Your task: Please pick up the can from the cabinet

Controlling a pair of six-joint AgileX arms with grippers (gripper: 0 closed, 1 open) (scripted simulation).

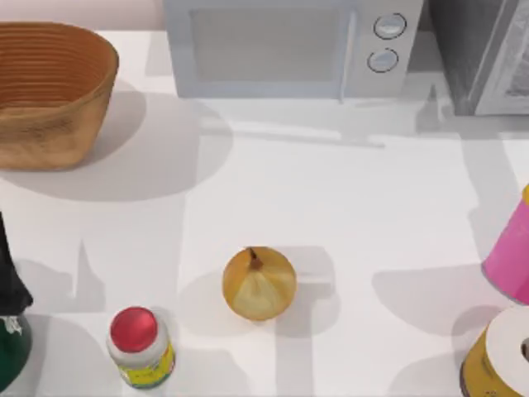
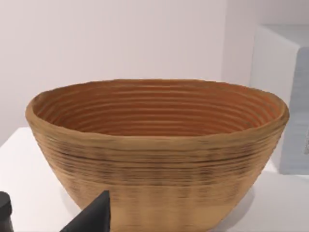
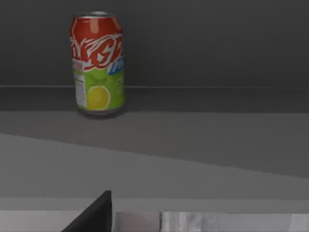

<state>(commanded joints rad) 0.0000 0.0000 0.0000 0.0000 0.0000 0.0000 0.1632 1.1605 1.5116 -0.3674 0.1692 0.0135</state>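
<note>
The can (image 3: 97, 63), red on top and green below with a lemon on its label, stands upright on a grey ledge in front of a dark wall in the right wrist view. A dark part of my right gripper (image 3: 94, 215) shows at the near edge of that view, well short of the can and apart from it. The cabinet (image 1: 347, 207) is the grey box at the back right in the top view. At the near edge of the left wrist view a dark part of my left gripper (image 2: 91, 215) sits just in front of a woven basket (image 2: 154, 150).
On the white top stand the woven basket (image 1: 50, 91) at the back left, a microwave (image 1: 289, 45) at the back, and a grey box with a white door (image 1: 488, 54) at the back right. An onion (image 1: 259, 284), a red-capped bottle (image 1: 139, 346), a green bottle (image 1: 12, 335), a pink container (image 1: 511, 252) and a yellow roll (image 1: 500, 356) stand in front.
</note>
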